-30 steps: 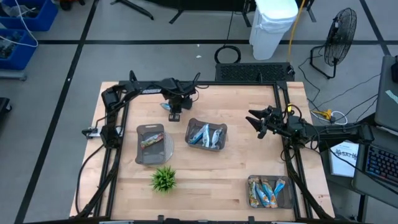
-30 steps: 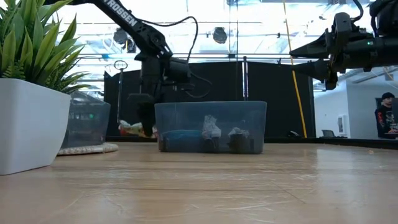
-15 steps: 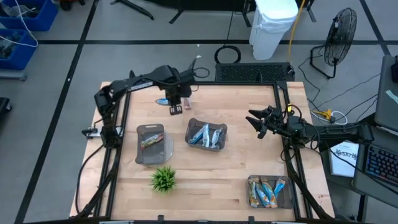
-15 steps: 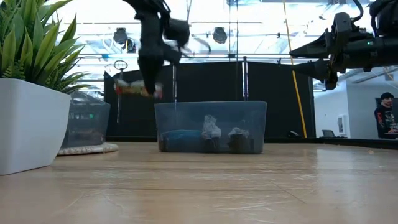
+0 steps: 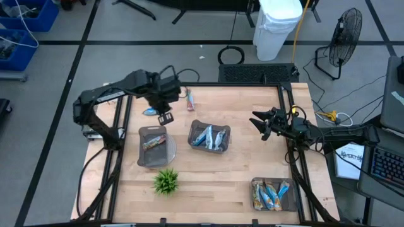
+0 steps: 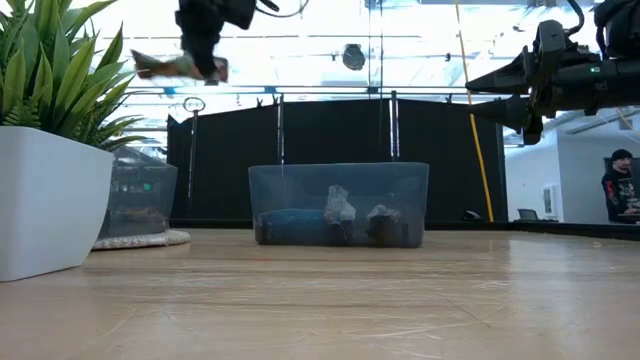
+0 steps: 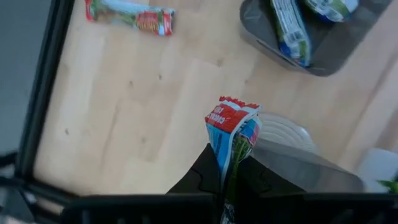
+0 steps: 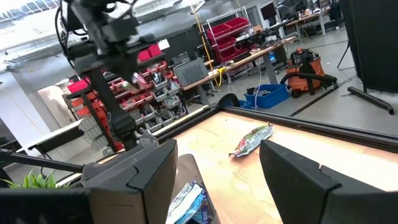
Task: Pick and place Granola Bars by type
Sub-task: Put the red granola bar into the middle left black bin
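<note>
I read the sort as well along but not finished. Nearest me, at the bench's front-right corner, one tray point(image 5: 273, 195) already holds several blue-and-orange bars point(image 5: 270, 193). Toward the front-left stands the plant point(image 5: 166, 181), and just behind it the left tray point(image 5: 153, 145) holds one reddish bar point(image 5: 150, 144). The middle tray point(image 5: 209, 137) carries a handful of blue bars point(image 5: 209, 136).

What is in hand: my left tool point(image 5: 165, 117) hangs in the air just behind the left tray, toward the bench's left edge, fingers pressed together on a blue-and-red bar point(image 7: 231, 134), pinched at one end with the rest sticking out. From its place, I judge it is bound for the left tray or close by; that drop is not yet made.

What is left: one loose bar point(image 5: 189, 99) lies flat on the bare wood near the back edge, apart from every tray. My right tool point(image 5: 260, 124) waits raised by the right edge, fingers spread and holding nothing.

The bench point(image 5: 246, 164) is pale wood planks inside a black frame. Beyond it, grey floor with dark lines, a white bin point(image 5: 276, 24), a floor fan point(image 5: 346, 30), blue crates point(image 5: 19, 28) on the left, and in the low view a person point(image 6: 621, 196) at far right
</note>
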You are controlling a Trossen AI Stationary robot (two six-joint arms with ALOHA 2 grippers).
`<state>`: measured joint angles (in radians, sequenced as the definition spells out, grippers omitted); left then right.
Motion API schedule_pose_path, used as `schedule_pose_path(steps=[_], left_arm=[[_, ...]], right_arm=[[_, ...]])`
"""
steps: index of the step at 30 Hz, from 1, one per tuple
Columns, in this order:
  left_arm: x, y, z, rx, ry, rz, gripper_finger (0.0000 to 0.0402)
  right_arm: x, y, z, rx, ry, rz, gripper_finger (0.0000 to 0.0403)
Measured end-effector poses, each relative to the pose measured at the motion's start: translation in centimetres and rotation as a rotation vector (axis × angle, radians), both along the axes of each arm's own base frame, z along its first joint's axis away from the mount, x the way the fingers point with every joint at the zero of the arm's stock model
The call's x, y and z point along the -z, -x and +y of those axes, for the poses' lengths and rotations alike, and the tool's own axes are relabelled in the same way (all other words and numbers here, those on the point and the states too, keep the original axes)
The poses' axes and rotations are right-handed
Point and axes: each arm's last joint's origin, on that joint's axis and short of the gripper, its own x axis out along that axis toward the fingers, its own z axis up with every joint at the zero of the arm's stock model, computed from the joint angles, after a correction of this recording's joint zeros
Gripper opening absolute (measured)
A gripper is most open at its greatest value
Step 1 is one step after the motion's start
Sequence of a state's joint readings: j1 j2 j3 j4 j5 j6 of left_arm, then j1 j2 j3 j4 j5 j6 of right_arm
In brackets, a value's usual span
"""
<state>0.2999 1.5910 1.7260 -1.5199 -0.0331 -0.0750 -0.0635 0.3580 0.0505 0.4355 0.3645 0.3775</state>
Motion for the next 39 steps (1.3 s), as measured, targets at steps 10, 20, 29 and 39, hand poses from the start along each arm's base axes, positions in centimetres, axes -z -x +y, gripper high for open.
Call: schedule_pose_path(steps=[10,20,29,39], left_arm=[[-0.5,1.3,-5.2,-0.077,0.025,0.011,0.0012],[3.9,4.1,-8.7,-0.106,0.019,0.094,0.0012],[6.9,4.9,-9.6,-0.149,0.047,0.024,0.0012],[10.9,4.5,-9.8,-0.175,0.086,-0.011,0.0011]], right_arm=[[0.0,0.0,0.0,0.0,0.0,0.0,0.0222],[0.0,0.0,0.0,0.0,0.0,0.0,0.0222],[0.0,0.0,0.0,0.0,0.0,0.0,0.0222],[0.0,0.0,0.0,0.0,0.0,0.0,0.0222]])
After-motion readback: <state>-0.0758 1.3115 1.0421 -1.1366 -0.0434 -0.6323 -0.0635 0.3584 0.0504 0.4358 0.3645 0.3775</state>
